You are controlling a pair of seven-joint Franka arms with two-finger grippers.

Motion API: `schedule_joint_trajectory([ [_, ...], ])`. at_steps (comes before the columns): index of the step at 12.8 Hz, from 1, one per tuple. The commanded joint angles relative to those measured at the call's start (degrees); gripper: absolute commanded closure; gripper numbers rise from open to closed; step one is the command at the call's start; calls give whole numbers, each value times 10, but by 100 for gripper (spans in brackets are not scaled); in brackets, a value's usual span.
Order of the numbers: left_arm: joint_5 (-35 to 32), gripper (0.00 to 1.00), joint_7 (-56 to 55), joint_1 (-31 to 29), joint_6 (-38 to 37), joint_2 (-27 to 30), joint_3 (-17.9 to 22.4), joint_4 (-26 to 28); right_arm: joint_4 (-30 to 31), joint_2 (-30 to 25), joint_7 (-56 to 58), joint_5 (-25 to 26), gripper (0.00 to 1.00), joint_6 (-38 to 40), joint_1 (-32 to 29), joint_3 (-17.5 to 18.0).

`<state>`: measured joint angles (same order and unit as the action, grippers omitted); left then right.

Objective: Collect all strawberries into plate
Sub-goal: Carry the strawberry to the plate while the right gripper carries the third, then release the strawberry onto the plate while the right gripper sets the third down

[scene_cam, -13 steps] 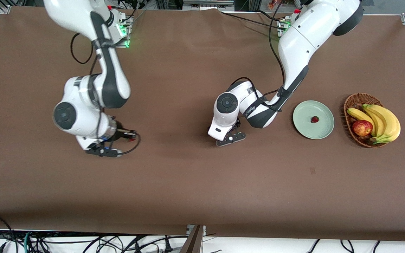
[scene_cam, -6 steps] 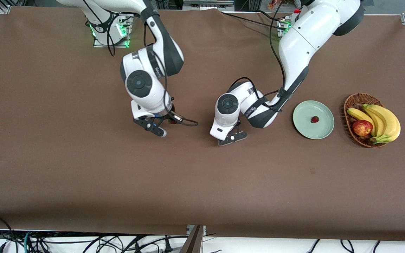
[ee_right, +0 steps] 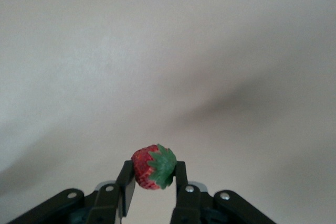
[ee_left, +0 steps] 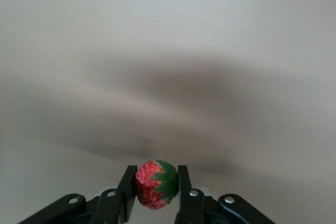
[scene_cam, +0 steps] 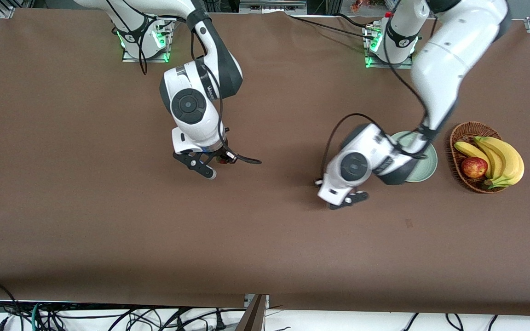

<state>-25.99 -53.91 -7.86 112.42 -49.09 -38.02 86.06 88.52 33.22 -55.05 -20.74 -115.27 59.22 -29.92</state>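
My left gripper (scene_cam: pixel 347 200) is shut on a strawberry (ee_left: pixel 152 184), red with a green cap, held over bare table beside the plate. The pale green plate (scene_cam: pixel 430 163) is largely covered by the left arm, so anything lying on it is hidden. My right gripper (scene_cam: pixel 210 164) is shut on another strawberry (ee_right: pixel 152 167) and holds it over the middle of the table. In both wrist views the berry sits between the two black fingertips, with only a pale grey blur behind it.
A wicker basket (scene_cam: pixel 466 131) with bananas (scene_cam: pixel 504 158) and a red-yellow apple (scene_cam: pixel 474 167) stands beside the plate at the left arm's end of the table. Cables run along the table edge nearest the front camera.
The right arm carried its strawberry from its own end to mid-table, then held still. The left arm picked its strawberry up from the plate and now covers most of it.
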Motion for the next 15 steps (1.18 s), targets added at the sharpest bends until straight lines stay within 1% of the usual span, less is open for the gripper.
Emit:
schedule_joint_trajectory([
  [1, 3, 91, 91, -95, -14, 51, -24, 73, -5, 5, -48, 21, 84, -1, 36, -2],
  [5, 2, 88, 213, -212, -14, 126, -24, 187, -5, 6, -79, 25, 84, -3, 49, -2],
  [6, 2, 88, 239, -238, -14, 148, -25, 219, -7, 14, -88, 25, 84, -4, 49, -2],
  [7, 3, 87, 257, -253, -14, 166, -26, 243, -12, 22, -95, 25, 84, -6, 56, -2],
  [8, 2, 86, 270, -262, -14, 173, -26, 261, -18, 32, -98, 24, 84, -12, 59, -1],
  [12, -1, 76, 290, -275, -12, 167, -25, 281, -21, 57, -105, 22, 84, -31, 66, 3],
  [13, -2, 72, 291, -274, -12, 167, -25, 283, -23, 58, -105, 22, 84, -31, 68, 3],
  [14, -2, 48, 299, -274, -12, 167, -25, 282, -23, 58, -105, 22, 84, -31, 69, 3],
  [15, -2, 0, 316, -274, -13, 167, -25, 281, -23, 59, -105, 22, 84, -32, 69, 3],
])
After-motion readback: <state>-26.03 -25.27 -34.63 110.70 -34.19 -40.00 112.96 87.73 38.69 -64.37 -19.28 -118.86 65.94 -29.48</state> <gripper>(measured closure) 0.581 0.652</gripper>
